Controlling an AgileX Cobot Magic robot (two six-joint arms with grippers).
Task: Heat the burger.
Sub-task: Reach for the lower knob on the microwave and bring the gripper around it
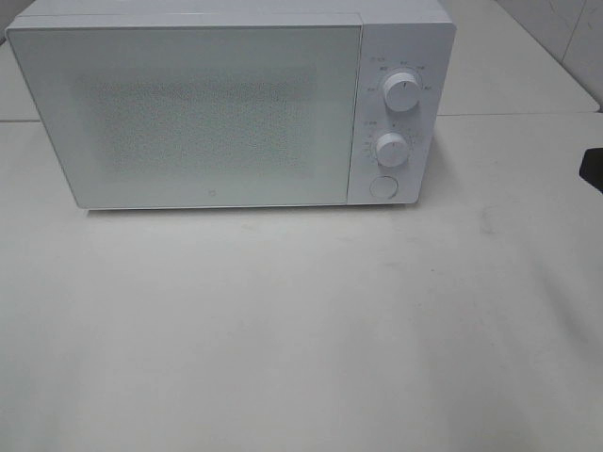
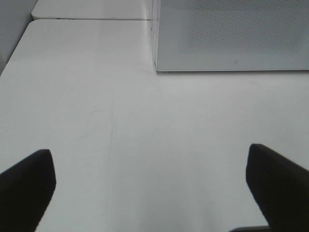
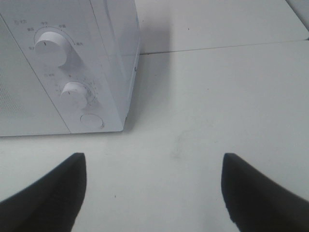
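Jaws wide apart, closed microwave [image 1: 188, 113] beyond

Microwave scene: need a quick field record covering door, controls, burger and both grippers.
microwave: white, standing on the white table
door: shut
controls: upper knob, lower knob and round button, on the panel right of the door
burger: not visible in any view
left gripper: open, empty, above bare table
right gripper: open, empty, near the control panel

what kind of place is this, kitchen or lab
Probably a test bench mocked up as a kitchen: a closed white microwave on plain white tables pushed together, with a tiled wall behind.
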